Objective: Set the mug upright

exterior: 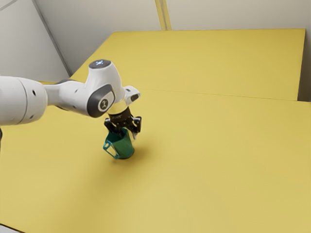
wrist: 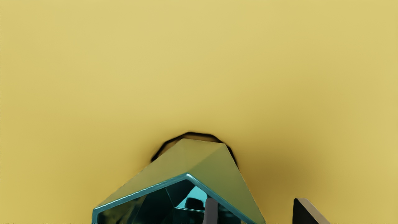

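The mug (exterior: 121, 145) is supported by the table (exterior: 218, 160), base down and mouth up, between seven and eight o'clock of the exterior view's centre; slight lean cannot be excluded. The handle (exterior: 106, 145) is directed toward eight o'clock. The gripper (exterior: 128, 134) is open at one o'clock: one finger (wrist: 211, 213) is inserted in the mouth, the other held outside, apart from the wall, presumably so that the wall can be straddled. The teal rim (wrist: 140, 192) is angular, the interior glossy and faceted.
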### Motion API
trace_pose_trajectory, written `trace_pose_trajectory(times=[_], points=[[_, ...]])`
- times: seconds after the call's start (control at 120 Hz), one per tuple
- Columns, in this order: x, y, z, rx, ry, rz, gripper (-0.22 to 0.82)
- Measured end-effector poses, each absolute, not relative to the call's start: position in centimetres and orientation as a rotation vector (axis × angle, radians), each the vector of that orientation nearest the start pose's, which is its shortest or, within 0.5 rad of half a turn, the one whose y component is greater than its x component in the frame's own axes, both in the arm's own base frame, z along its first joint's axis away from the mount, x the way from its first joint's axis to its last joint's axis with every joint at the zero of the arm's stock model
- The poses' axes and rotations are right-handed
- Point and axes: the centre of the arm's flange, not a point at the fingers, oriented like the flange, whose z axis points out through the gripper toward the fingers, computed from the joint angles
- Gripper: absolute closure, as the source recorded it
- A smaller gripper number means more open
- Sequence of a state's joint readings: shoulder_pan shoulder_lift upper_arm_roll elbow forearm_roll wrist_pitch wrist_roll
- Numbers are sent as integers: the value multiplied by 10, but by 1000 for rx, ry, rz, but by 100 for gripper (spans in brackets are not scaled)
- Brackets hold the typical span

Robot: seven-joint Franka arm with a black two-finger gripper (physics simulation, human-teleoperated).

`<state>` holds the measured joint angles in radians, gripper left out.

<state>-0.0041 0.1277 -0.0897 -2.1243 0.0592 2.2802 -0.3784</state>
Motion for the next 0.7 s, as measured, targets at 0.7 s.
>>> trace_pose_trajectory(times=[0.7], points=[[575, -55, 526, -3088, -367, -260, 2]])
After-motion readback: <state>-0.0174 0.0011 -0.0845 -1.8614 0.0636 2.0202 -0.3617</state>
